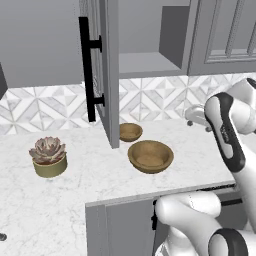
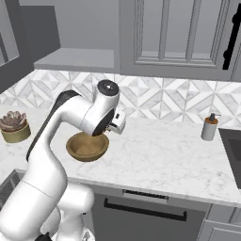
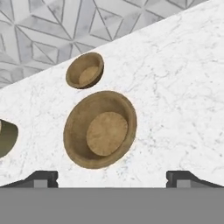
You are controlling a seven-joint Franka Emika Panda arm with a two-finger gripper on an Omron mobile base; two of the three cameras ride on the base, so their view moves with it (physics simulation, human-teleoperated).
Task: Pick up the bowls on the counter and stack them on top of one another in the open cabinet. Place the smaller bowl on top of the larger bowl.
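The gripper [image 3: 112, 177] hangs with its jaws spread wide and empty above the counter, to the right of the larger bowl [image 3: 100, 129]. Both bowls sit on the counter [image 3: 175, 100], the smaller bowl [image 3: 85, 70] just behind. They look like 2 stiff, light wooden dishes; the thick rim seems the best place to pinch.

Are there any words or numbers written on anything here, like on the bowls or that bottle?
None: no words, numbers or signs can be read anywhere.
The larger bowl and smaller bowl: plain wood, no marks.
The soap bottle: no label visible; too small to be sure.
The plant pot: plain.
The cabinet door: blank.
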